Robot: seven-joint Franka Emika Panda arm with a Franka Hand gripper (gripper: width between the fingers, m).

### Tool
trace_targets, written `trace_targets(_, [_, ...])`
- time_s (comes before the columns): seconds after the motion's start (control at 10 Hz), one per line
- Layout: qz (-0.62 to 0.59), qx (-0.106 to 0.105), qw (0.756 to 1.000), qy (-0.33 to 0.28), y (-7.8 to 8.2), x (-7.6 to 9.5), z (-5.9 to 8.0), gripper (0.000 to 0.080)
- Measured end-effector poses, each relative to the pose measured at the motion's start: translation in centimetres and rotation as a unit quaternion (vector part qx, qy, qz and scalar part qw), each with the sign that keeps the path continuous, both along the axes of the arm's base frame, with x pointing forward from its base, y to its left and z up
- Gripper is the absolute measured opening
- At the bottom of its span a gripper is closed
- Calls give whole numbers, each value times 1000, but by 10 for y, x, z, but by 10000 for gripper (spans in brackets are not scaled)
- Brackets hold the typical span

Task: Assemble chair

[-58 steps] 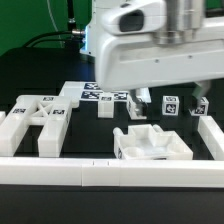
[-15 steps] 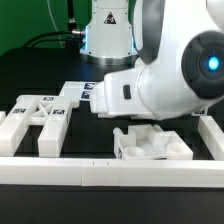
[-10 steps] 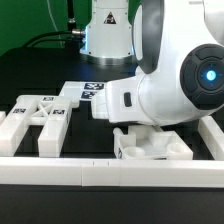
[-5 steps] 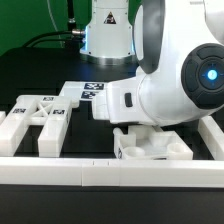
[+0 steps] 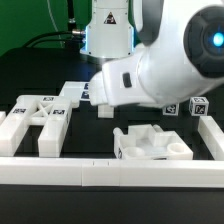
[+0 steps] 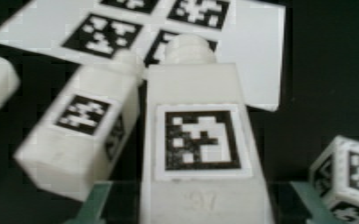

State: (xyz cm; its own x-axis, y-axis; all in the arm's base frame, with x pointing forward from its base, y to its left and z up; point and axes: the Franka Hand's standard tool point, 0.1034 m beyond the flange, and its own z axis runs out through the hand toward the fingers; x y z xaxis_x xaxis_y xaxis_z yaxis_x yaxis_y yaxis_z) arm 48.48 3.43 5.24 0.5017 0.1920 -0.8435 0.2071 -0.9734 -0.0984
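In the wrist view a white square post (image 6: pixel 197 135) with a black-and-white tag runs straight out from my gripper (image 6: pixel 197 198). The gripper is shut on its near end, with one greenish finger (image 6: pixel 99 198) on each side. A second tagged post (image 6: pixel 83 130) lies right beside it. In the exterior view my arm hides the gripper and the held post. The blocky seat piece (image 5: pixel 150 143) sits in front of the arm, near the front rail. One white frame lies at the exterior view's left.
The marker board (image 5: pixel 92 92) (image 6: pixel 158 30) lies behind the posts. Small tagged pieces (image 5: pixel 197 105) stand at the exterior view's right, and one (image 6: pixel 354 170) shows beside the held post. A short post (image 5: pixel 105 109) lies by the board. White border rails (image 5: pixel 110 172) run along the front.
My jaws have closed on the post. The arm then swung up and toward the exterior view's right, uncovering the small tagged pieces there.
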Motion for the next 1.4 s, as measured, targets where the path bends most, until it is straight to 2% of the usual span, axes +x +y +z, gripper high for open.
trace_targets(0.1, [6,13,1000,-1,-4,11,17,287])
trace_targets(0.2, [16,34,999,-2,-9,20,28,287])
trace_targets(0.3, [20,44,999,-5,-12,27,36,287])
trace_targets(0.4, [21,44,999,-23,-12,31,31,287])
trace_targets(0.6, [21,45,999,-23,-11,31,30,287])
trace_targets(0.7, [19,54,994,-89,-10,49,25,287])
trace_targets(0.8, [19,58,991,-119,-12,49,29,287])
trace_targets(0.9, [16,67,983,-168,-13,59,34,287])
trace_targets(1.0, [17,69,978,-197,-13,67,44,287])
trace_targets(1.1, [48,93,958,-269,-12,86,50,287])
trace_targets(1.3, [39,101,937,-332,-13,87,48,287])
trace_targets(1.4, [34,109,915,-386,-15,95,49,287])
